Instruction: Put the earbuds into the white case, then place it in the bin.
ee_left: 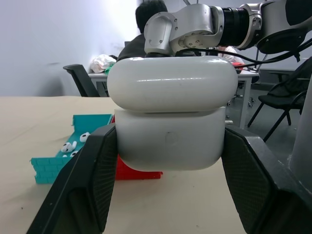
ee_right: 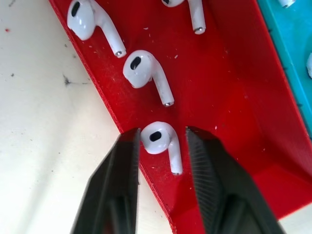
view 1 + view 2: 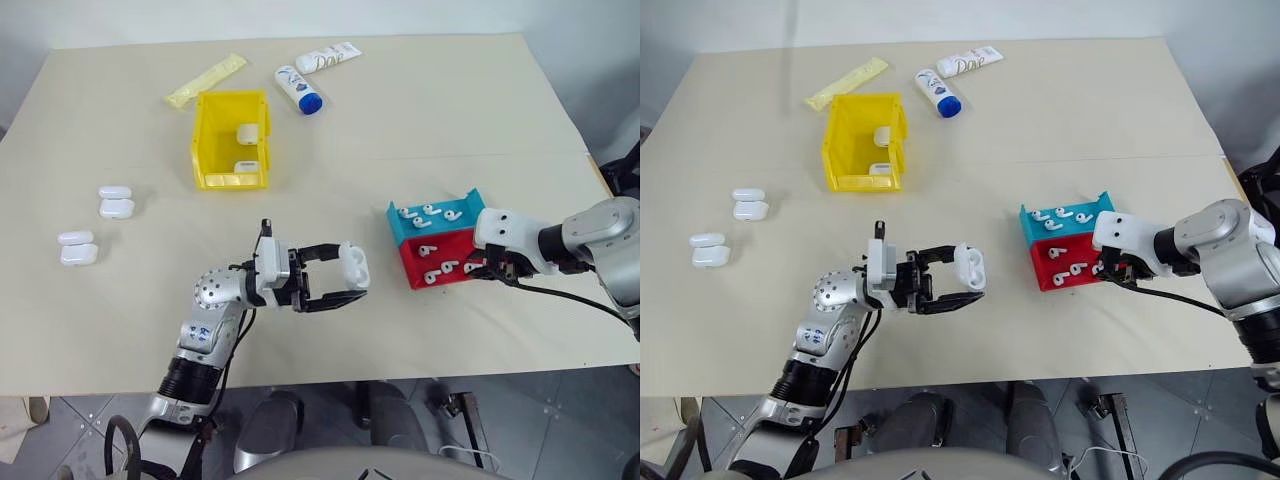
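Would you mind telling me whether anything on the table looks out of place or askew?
Nothing is spilled or damaged. The yellow packet and two tubes lying slanted behind the bin have no part in the earbud work, and two cases wait loose at the left.

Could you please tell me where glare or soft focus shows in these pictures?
Left wrist view: soft highlights sheen the white case held by the left gripper; the room behind is soft. Right wrist view: small glints on the earbuds in the red tray; finger bases blur. Eye views: even light, faint shadows.
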